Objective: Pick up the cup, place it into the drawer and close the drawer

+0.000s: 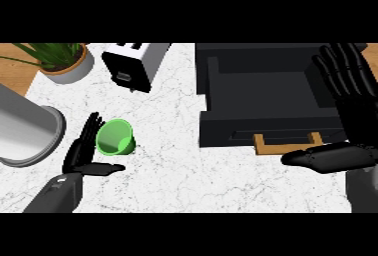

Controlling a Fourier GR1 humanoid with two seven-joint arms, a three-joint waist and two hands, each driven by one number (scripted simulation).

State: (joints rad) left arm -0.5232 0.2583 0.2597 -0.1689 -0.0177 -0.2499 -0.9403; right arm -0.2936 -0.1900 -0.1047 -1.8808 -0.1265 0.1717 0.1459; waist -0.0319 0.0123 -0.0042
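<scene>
Two hands: right hand (pixel 341 150), left hand (pixel 83 150); one cup (pixel 116 137).

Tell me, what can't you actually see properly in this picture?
- Green cup: its left side sits right beside the left hand, so contact is unclear.
- Drawer: its right wall is covered by the right hand.
- Potted plant, toaster and grey canister: cut off by the view's edges.

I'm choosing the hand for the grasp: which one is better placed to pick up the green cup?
Left. The left hand is open right beside the green cup, fingers along its left side and thumb just below it. The right hand is far off, raised open by the black drawer.
</scene>
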